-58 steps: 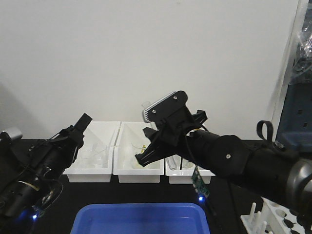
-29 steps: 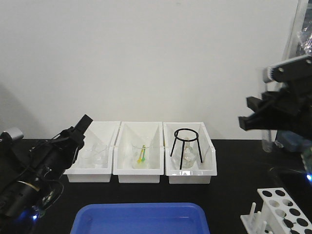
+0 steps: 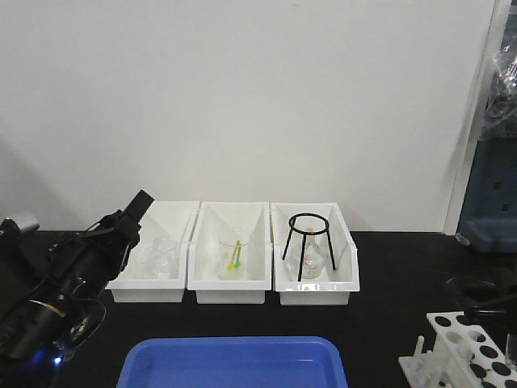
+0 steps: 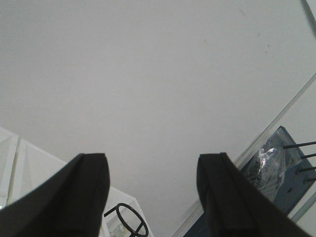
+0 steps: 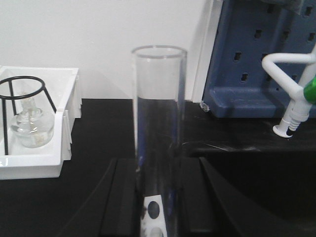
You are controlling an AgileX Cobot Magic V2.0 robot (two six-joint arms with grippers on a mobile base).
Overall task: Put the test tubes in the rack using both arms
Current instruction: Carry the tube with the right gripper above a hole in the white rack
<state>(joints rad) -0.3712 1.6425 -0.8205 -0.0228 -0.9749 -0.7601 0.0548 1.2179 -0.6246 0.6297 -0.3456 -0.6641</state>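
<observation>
**Right claw** (image 5: 159, 200): closed on one test tube (image 5: 158, 123). The right wrist view shows a black finger pressed to each side of the glass low down. The tube stands upright with its open mouth at the top, and most of its length is clear above the fingers.

**Governing relation:** the rack (image 3: 454, 335) lies directly below the tube's lower end. A white surface with dark round holes shows between the fingers at the foot of the glass. Whether the round bottom sits over a hole or over the web between holes cannot be told. In my judgement the coming move is a straight descent along the tube's own axis, after a small centring correction if one is needed.

**Left claw** (image 4: 153, 192): open and empty, aimed up at the wall. The left arm (image 3: 81, 263) is well apart from the rack, on the far side of the blue tray (image 3: 234, 368), so the right arm is clearly the nearer.

**Clearances:** the rack sits at the table's near right corner, with its pegs (image 3: 420, 352) on the side towards the tray. The nearest white bin (image 3: 315, 293) is well apart. The space above the holes looks open.
</observation>
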